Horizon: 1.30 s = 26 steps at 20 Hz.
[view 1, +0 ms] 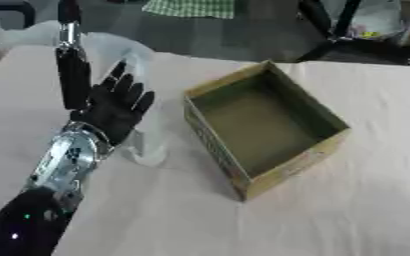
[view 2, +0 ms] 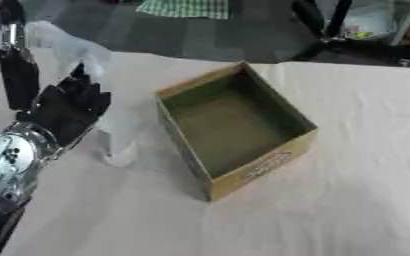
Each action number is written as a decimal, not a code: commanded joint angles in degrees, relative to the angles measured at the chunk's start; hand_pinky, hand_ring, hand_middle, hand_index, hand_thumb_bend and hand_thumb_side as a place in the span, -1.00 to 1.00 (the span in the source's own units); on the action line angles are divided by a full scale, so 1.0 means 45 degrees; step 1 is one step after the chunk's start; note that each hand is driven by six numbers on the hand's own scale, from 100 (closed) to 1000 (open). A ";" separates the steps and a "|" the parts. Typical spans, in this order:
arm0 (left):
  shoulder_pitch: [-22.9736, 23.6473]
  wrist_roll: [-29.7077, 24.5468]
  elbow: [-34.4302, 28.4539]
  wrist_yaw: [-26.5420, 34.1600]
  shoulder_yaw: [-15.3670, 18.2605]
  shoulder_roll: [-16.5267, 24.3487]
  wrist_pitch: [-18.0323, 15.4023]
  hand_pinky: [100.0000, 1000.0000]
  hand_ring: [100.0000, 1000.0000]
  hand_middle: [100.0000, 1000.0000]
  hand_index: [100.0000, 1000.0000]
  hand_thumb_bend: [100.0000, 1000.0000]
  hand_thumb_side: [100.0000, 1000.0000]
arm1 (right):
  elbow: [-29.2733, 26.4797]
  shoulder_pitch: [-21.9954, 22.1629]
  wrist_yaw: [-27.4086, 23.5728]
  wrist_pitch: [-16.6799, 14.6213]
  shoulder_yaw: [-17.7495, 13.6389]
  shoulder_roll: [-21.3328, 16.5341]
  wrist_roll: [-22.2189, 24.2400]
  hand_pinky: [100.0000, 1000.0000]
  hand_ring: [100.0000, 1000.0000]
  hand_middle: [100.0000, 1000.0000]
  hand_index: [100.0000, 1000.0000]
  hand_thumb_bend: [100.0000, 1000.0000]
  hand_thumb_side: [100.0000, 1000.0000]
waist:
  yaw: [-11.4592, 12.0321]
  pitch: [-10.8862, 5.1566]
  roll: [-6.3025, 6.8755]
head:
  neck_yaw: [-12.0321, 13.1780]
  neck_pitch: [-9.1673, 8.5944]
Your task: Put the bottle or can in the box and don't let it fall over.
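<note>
A pale, see-through bottle (view 1: 145, 112) stands upright on the table just left of the box. My left hand (view 1: 114, 111) comes up from the lower left, its palm toward the camera. Its fingers point up, fairly straight, and lie against the bottle's left side. The hand hides part of the bottle, and I cannot see the thumb. The open cardboard box (view 1: 289, 169) sits at the centre, turned askew, with nothing showing inside. A narrow gap separates bottle and box. My right hand shows in no view.
A black and silver rod-like part (view 1: 69, 75) stands upright just left of the hand. A pale cloth (view 1: 348, 215) covers the table. Beyond the far edge are dark floor, black stand legs (view 1: 331, 25) and a green checked cloth (view 1: 191, 7).
</note>
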 commanded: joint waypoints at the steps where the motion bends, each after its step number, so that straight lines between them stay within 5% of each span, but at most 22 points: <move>1: -0.0450 -0.0047 -0.0687 -0.0019 0.0213 0.0389 0.0048 -1.00 -1.00 -1.00 0.80 0.77 -0.09 | -0.0292 -0.0041 -0.0115 -0.0021 0.0002 -0.0257 0.0036 0.64 0.79 1.00 1.00 -1.00 0.23 | -0.0026 -0.0186 -0.0013 | 0.0051 -0.0133; 19: -0.1922 -0.0511 -0.1742 -0.0077 0.0403 0.0651 0.0090 -1.00 -1.00 -1.00 0.74 0.73 -0.11 | -0.0292 -0.0071 -0.0313 -0.0026 0.0078 -0.0292 0.0106 0.64 0.79 1.00 1.00 -1.00 0.23 | -0.0240 -0.0231 -0.0102 | 0.0282 -0.0199; 26: -0.2747 -0.0192 -0.1742 0.0363 0.0165 0.0303 0.0435 -1.00 -1.00 -1.00 0.76 0.71 -0.11 | -0.0292 -0.0217 -0.0633 -0.0067 0.0203 -0.0348 0.0090 0.64 0.79 1.00 1.00 -1.00 0.23 | -0.0972 -0.0204 -0.0258 | 0.0836 -0.0174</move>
